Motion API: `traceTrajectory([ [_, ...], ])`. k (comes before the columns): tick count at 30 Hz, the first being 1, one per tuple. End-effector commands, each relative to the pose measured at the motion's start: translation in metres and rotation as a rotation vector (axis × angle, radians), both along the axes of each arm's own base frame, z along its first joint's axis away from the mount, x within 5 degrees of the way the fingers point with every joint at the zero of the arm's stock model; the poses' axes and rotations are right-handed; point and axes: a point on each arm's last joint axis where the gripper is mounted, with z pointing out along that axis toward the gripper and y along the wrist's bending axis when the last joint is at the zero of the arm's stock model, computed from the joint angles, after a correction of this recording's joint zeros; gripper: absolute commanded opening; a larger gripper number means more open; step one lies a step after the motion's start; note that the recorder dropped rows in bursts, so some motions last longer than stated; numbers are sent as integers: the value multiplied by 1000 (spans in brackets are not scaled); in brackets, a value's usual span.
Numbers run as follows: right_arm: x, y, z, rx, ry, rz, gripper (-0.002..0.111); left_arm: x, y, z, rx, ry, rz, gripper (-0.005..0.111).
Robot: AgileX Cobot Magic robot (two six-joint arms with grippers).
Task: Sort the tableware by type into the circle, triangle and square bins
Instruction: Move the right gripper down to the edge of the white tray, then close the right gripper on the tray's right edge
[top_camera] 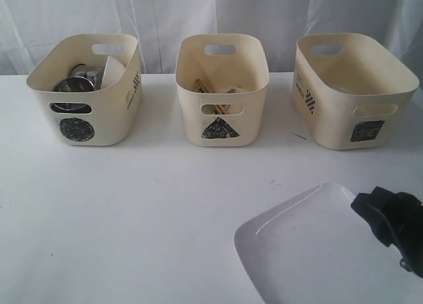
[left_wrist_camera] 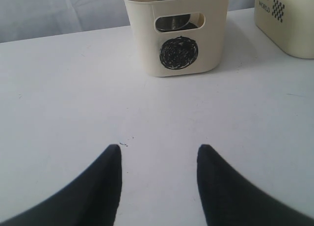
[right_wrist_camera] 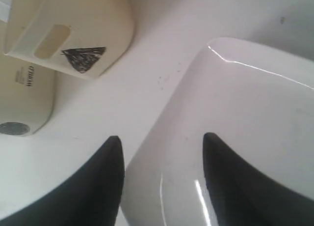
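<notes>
The large white rectangular plate [top_camera: 304, 251] lies at the front right of the table. My right gripper [top_camera: 363, 208] is open at the plate's right side. In the right wrist view the gripper [right_wrist_camera: 159, 136] straddles the plate [right_wrist_camera: 245, 113] rim, one finger over the plate and one over the table. The circle bin [top_camera: 109, 119] holds a steel bowl [top_camera: 73, 84], a steel mug [top_camera: 89, 74] and a small white bowl [top_camera: 114, 69]. Wooden chopsticks [top_camera: 201, 86] lean in the triangle bin [top_camera: 251, 112]. My left gripper [left_wrist_camera: 158, 147] is open and empty over bare table, facing the circle bin [left_wrist_camera: 142, 39].
The square bin [top_camera: 330, 119] stands at the back right, its inside hard to see. A white curtain hangs behind the three bins. White tabletop stretches from the bins to the front left.
</notes>
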Motion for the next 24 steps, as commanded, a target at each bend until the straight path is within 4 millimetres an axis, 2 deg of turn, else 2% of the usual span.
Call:
traceTrajectory([
  [1, -7, -2, 7, 22, -60, 1, 47, 0, 0, 0, -14, -7, 4, 52],
  [9, -10, 2, 6, 40, -33, 49, 47, 0, 0, 0, -14, -7, 4, 52],
  [14, -6, 9, 9, -89, -22, 189, 41, 0, 0, 0, -14, -7, 4, 52],
  [18, 8, 22, 16, -187, 58, 357, 40, 0, 0, 0, -14, -7, 4, 52],
  [24, 45, 40, 32, -426, 255, 694, 40, 0, 0, 0, -14, -7, 4, 52],
])
